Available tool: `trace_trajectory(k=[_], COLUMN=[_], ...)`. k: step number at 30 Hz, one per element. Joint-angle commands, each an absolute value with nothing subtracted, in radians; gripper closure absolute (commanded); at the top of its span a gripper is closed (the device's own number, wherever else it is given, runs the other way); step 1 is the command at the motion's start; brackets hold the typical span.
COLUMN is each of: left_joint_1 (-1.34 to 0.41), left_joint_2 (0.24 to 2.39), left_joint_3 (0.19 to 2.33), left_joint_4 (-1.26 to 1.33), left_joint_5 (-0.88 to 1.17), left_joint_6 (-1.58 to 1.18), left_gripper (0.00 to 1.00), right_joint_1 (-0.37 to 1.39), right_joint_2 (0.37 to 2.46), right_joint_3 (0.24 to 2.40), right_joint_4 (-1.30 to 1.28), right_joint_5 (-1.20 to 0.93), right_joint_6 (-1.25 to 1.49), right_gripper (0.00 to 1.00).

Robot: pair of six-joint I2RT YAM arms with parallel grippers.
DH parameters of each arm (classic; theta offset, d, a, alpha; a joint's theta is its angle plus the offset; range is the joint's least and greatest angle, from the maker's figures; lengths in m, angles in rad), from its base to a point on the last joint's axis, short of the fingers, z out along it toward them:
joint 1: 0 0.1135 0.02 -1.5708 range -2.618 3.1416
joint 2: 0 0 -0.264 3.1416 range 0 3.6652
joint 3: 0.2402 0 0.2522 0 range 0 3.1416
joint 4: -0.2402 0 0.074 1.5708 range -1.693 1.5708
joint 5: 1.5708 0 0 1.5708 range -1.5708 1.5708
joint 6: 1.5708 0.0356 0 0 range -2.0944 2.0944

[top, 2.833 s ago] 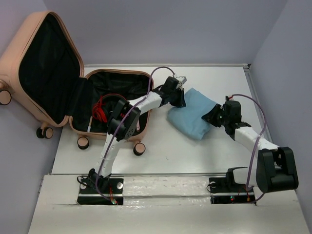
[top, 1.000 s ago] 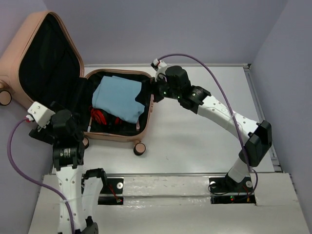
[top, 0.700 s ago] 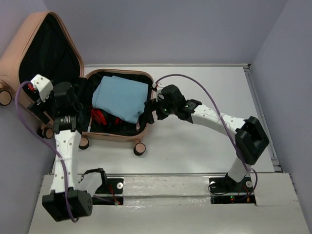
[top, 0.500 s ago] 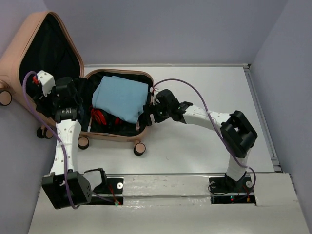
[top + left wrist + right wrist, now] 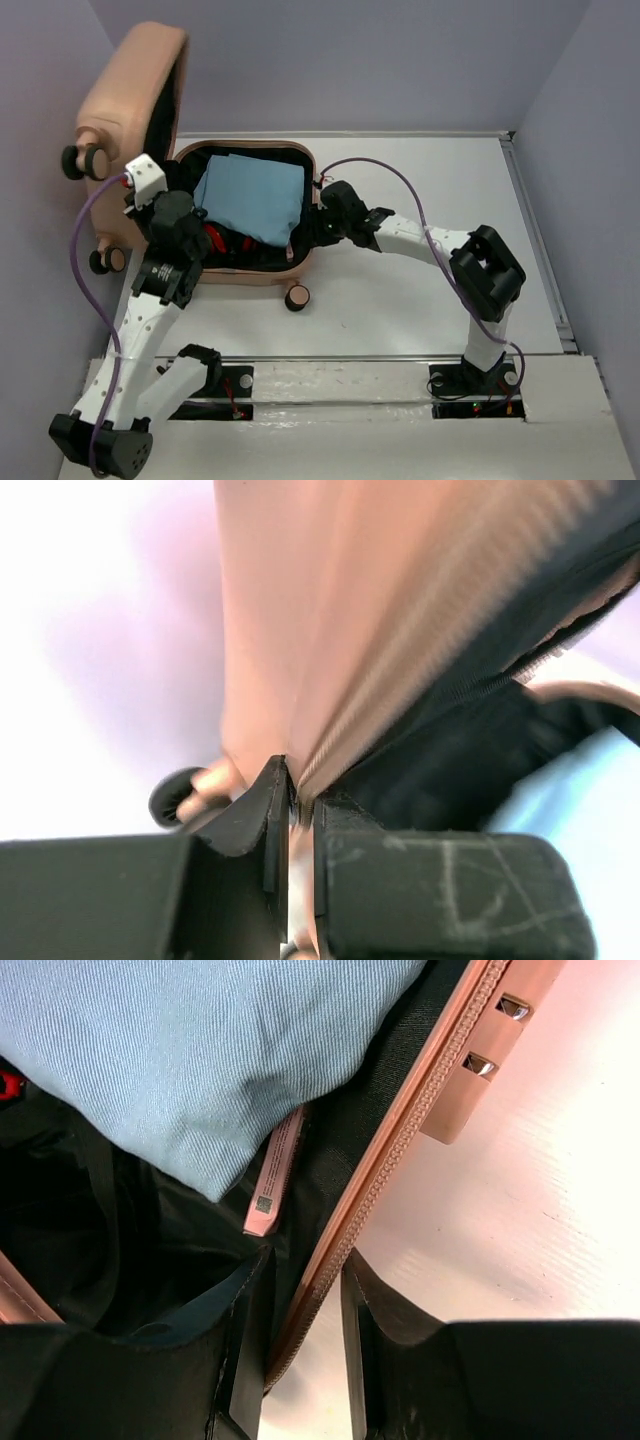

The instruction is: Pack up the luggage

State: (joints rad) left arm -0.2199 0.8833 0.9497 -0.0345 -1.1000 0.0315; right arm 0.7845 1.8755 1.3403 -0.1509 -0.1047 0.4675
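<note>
The peach-pink luggage lies open; its lid stands raised at the back left and its base rim rests on the table. A folded blue cloth and a red cord lie in the base. My left gripper is shut on the lid's zipper edge, with the gripper pinching it tightly. My right gripper straddles the base's right wall, one finger inside and one outside. In the right wrist view this gripper is closed on the zipper rim, beside the blue cloth.
A luggage wheel sticks out at the base's near side, and others ride up on the lid. A pink tag hangs inside the base. White table surface stretches right of the luggage, with walls close on both sides.
The lid has swung up from leaning back at the left to nearly upright. My left gripper closed on its edge and moved right with it. My right gripper closed on the base wall.
</note>
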Motion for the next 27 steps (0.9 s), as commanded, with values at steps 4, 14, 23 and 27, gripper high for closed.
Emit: trace_trajectory(k=[4,14,23,27], left_joint_1=[-0.704,-1.087,-1.091,-1.082], left_joint_2=[0.739,0.764,0.741,0.819], left_joint_3=[0.836,1.054,1.255,1.328], left_joint_4=[0.054,-0.092,-0.133,-0.243], left_joint_5=[-1.028,-0.535,-0.139,-0.466], left_joint_6=[-0.066,-0.164,-0.210,-0.227], left_gripper=[0.94,0.78,0.01,0.01], right_joint_1=[0.795,0.595,0.443,0.417], right_joint_2=[1.783,1.546,1.272,1.152], right_joint_3=[1.236,1.003,0.946,0.965], right_joint_4=[-0.101,-0.104,-0.242,-0.307], right_joint_5=[-0.109,-0.196,-0.138,-0.055], right_joint_6=[0.385,0.391,0.367,0.373], right_gripper=[0.93,0.74,0.21,0.45])
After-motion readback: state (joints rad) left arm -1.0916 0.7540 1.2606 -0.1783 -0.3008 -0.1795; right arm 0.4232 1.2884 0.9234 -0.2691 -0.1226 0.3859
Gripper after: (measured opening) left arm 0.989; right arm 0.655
